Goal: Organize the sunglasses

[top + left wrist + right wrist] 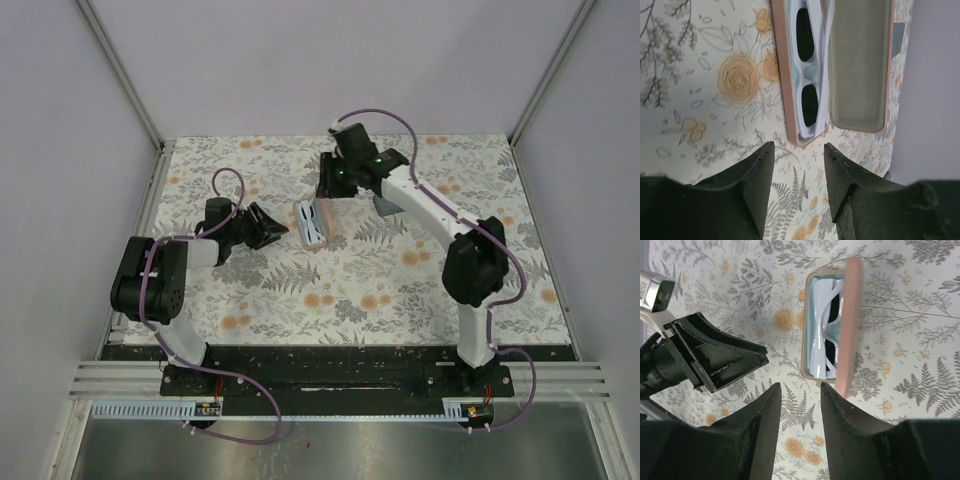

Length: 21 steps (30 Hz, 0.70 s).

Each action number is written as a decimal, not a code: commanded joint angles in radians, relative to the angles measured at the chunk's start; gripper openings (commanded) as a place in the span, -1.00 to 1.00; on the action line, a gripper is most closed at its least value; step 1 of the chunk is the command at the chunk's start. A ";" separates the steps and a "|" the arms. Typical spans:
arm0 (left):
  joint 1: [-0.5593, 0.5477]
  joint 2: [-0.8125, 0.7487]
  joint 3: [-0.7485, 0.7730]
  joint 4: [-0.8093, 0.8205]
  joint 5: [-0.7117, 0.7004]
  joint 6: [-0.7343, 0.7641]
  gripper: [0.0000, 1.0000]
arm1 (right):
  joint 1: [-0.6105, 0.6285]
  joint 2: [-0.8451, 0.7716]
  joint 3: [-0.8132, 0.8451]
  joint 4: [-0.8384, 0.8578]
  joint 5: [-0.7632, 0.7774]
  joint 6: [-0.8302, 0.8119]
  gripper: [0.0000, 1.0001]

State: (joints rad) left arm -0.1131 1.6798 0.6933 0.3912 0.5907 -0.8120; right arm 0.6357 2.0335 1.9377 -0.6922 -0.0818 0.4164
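Inside the open pink case on the counter lie the whitish sunglasses, their far end cut off in the left wrist view; left pincer and right pincer gape, empty.

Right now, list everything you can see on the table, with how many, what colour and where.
sunglasses: one pair, whitish frame with dark lenses, folded inside the open case
case: one, pink, lid open, middle of the table
cloth: apparently one, pale blue, under the sunglasses in the case
grey-blue object: one, mostly hidden behind the right arm
table: one, floral cover in grey and orange
left gripper: one, black, open and empty, beside the case
right gripper: one, black, open and empty, near the case
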 commanded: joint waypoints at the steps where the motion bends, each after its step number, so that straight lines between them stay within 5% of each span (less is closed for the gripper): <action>1: -0.036 0.084 0.136 0.031 -0.046 -0.004 -0.07 | -0.125 -0.114 -0.189 0.242 -0.194 0.061 -0.13; 7: -0.043 0.199 0.256 -0.002 -0.068 -0.007 -0.23 | -0.223 -0.092 -0.272 0.338 -0.338 0.090 -0.29; 21: -0.043 0.317 0.354 -0.075 -0.088 0.024 -0.41 | -0.232 0.116 -0.154 0.350 -0.457 0.108 -0.39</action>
State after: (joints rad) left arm -0.1574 1.9728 1.0058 0.3046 0.5148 -0.8082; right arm 0.3958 2.1239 1.7348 -0.3756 -0.4900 0.5133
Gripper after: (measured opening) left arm 0.314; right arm 0.310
